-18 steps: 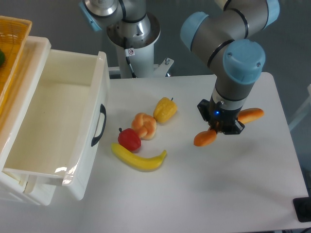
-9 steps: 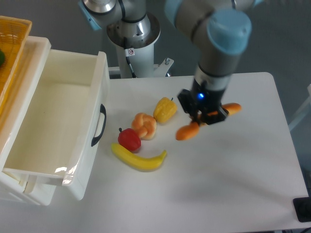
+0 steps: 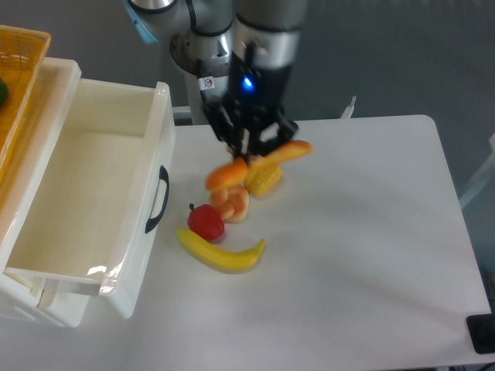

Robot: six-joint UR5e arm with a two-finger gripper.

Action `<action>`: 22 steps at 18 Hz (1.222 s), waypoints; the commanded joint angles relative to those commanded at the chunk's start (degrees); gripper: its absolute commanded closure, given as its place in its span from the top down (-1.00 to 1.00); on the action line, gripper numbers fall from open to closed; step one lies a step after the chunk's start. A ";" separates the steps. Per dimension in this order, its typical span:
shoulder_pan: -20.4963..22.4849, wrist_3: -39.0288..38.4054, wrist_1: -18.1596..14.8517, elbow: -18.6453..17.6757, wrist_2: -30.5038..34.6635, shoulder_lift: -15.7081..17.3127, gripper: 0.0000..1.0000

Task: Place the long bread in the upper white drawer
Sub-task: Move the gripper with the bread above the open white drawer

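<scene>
Since 1 s ago I have swung left across the table (image 3: 371, 255); my tool (image 3: 251, 151) grips the long bread (image 3: 259, 163) mid-length, above the other toy food, short of the upper white drawer (image 3: 85, 201). A loose grip could drop it early.

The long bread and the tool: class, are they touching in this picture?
Touching. The fixed camera view shows the tool shut across the middle of the long bread, whose ends stick out either side, carried above the table's other toy foods.
</scene>
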 joint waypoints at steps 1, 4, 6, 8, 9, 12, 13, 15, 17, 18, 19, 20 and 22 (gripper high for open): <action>-1.40 -2.89 0.70 0.09 -0.26 0.09 -0.93; -5.18 -12.73 1.59 0.00 -0.79 0.09 -0.94; -6.94 -16.87 1.50 -0.17 -2.54 0.35 -0.95; -7.92 -19.26 1.50 -0.70 -4.65 1.84 -0.97; -7.92 -19.96 1.50 -0.87 -5.70 2.28 -0.97; -8.09 -24.00 1.50 -0.79 -8.61 3.34 -0.97; -8.09 -24.45 1.59 -0.79 -9.22 3.78 -0.96; -8.27 -24.63 1.50 -0.96 -10.02 4.39 -0.95; -9.15 -24.63 1.50 -1.84 -10.02 4.22 -0.93; -9.24 -24.63 1.50 -2.54 -10.02 3.96 -0.92; -9.58 -24.63 1.50 -3.16 -10.02 3.87 -0.92; -10.11 -24.71 1.50 -3.86 -10.02 3.69 -0.92; -11.34 -24.80 1.50 -5.44 -10.02 3.52 -0.92</action>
